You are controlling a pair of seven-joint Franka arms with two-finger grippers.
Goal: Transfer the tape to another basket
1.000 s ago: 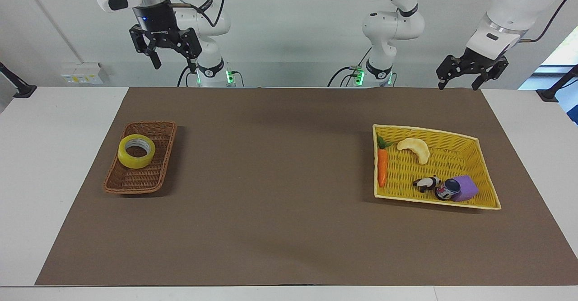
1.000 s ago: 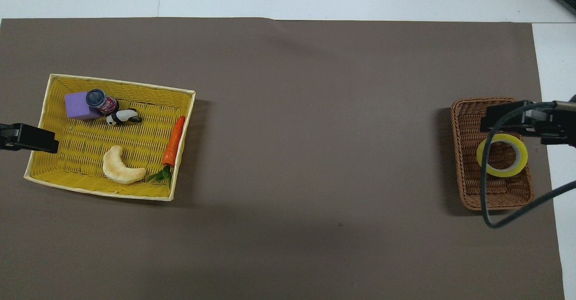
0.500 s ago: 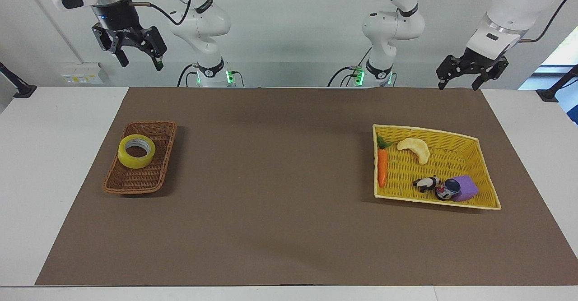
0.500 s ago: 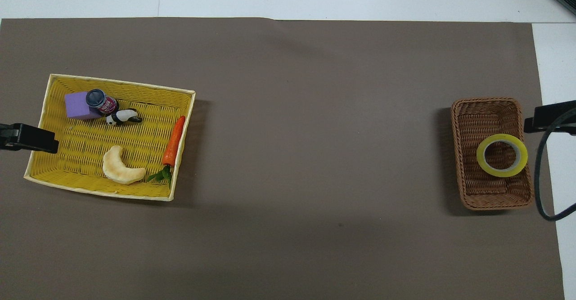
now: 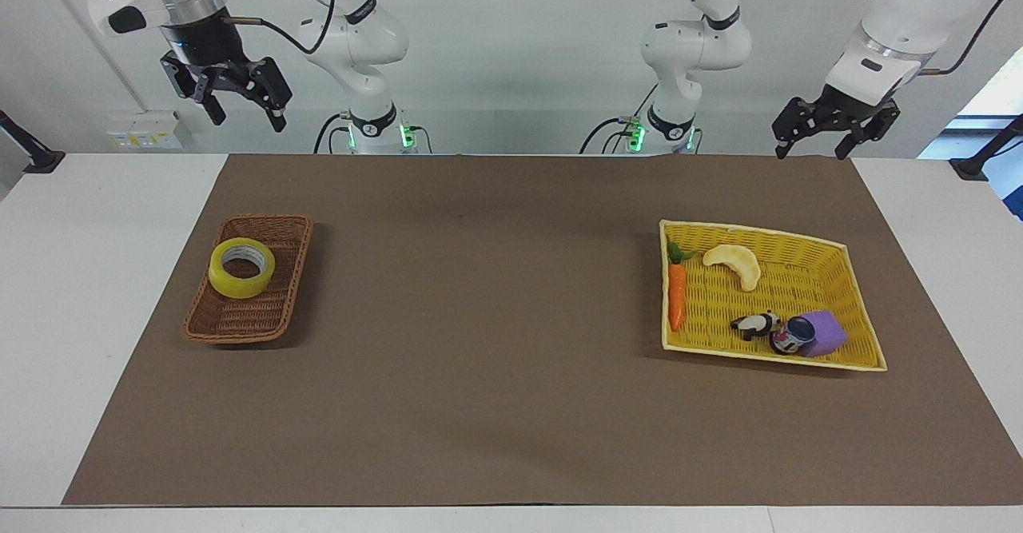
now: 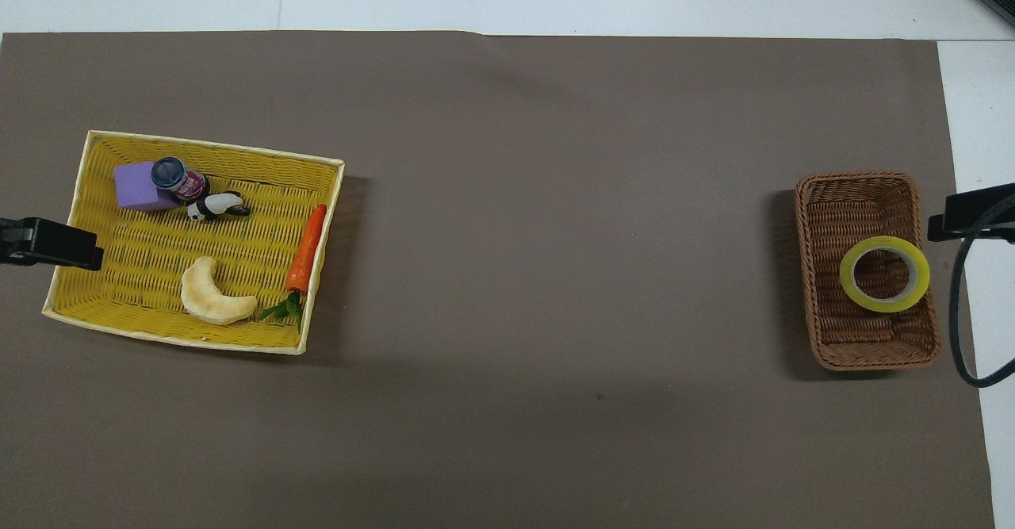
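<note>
The yellow tape (image 5: 241, 268) lies flat in the dark-brown wicker basket (image 5: 240, 327) at the right arm's end of the table; it also shows in the overhead view (image 6: 884, 274), in the half of the basket (image 6: 856, 196) nearer to the robots. My right gripper (image 5: 245, 115) hangs open and empty, high in the air above that end of the table, well clear of the basket and tape. My left gripper (image 5: 809, 149) is open and empty, raised over the mat's edge at the left arm's end, where that arm waits.
A larger bright-yellow basket (image 5: 799, 277) at the left arm's end holds a toy carrot (image 5: 677, 297), a pale crescent toy (image 5: 735, 264), a panda figure (image 5: 754, 324), a small can (image 5: 791, 335) and a purple block (image 5: 823, 333). A brown mat (image 5: 495, 341) covers the table.
My right gripper has sunk slightly and swung away from above the brown basket toward the right arm's end of the table. The tape, baskets and left arm have not moved.
</note>
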